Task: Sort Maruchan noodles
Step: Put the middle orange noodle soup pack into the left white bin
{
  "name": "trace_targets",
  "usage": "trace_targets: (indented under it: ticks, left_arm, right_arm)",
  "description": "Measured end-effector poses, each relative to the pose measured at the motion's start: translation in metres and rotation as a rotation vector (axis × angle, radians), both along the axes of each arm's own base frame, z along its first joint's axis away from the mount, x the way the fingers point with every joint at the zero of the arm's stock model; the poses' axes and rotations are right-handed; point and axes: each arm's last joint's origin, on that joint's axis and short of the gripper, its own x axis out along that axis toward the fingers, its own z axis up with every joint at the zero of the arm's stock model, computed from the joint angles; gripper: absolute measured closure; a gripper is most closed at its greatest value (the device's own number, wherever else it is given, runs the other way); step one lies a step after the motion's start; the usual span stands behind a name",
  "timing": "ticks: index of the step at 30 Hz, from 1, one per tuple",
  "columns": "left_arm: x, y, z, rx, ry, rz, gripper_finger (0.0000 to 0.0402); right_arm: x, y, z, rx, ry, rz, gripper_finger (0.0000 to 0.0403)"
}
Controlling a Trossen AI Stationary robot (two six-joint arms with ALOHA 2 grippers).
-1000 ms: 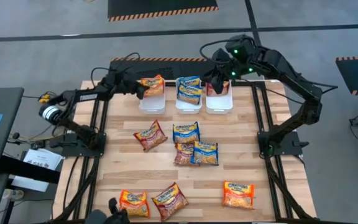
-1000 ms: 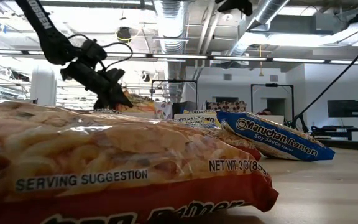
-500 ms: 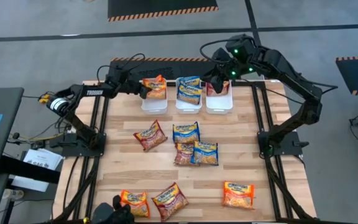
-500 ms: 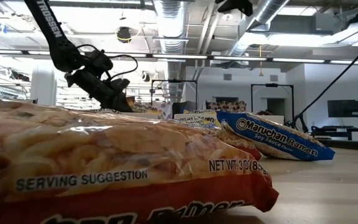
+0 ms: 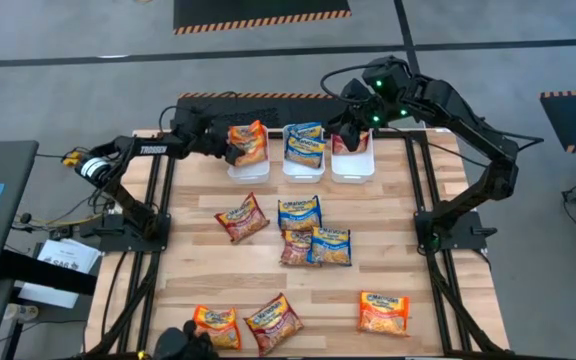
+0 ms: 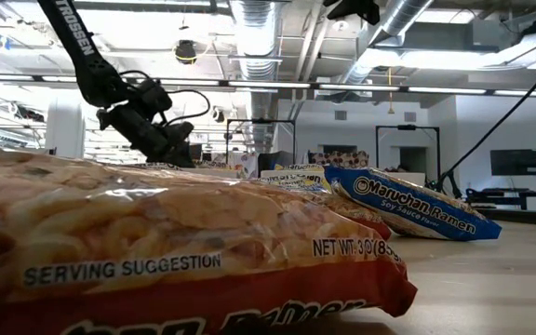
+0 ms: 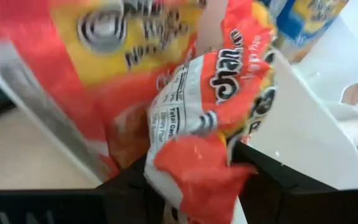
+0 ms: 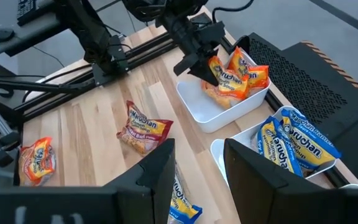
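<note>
I have my left gripper (image 5: pixel 232 150) down at the left bin (image 5: pixel 251 169), and its fingers are clamped on an orange packet (image 7: pixel 222 93) that sits at the bin's edge with another orange one; a second ago that arm was already over the bin, and now it has come down a little lower; I think I am at the drop step, so next I should let go and lift the arm away without pulling the packet out; the middle bin (image 5: pixel 304 168) has blue packets (image 5: pixel 305 145) in it; my right gripper (image 5: pixel 351 122) hangs over the right bin (image 5: pixel 353 167), just where it was a second ago, with its fingers apart and nothing in them; the rest of the Maruchan noodles (image 5: pixel 299 232) lie loose on the worktop (image 5: pixel 398 250), some in the middle and some along the near edge, so lots of sorting is left.
</note>
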Motion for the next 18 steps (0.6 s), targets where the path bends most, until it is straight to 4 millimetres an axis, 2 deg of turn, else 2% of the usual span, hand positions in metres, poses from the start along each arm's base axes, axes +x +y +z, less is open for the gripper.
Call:
trace_targets:
  ticks: [5, 18]
  left_arm:
    - [-0.0009, 0.0052, 0.0051, 0.030, -0.050, 0.024, 0.0245]
    - [-0.0081, 0.0044, 0.0010, -0.092, -0.076, 0.008, 0.0245]
  right_arm:
    - [0.0000, 0.0000, 0.0000, -0.003, 0.001, 0.002, 0.0239]
    - [0.0000, 0.0000, 0.0000, -0.006, 0.001, 0.004, 0.0239]
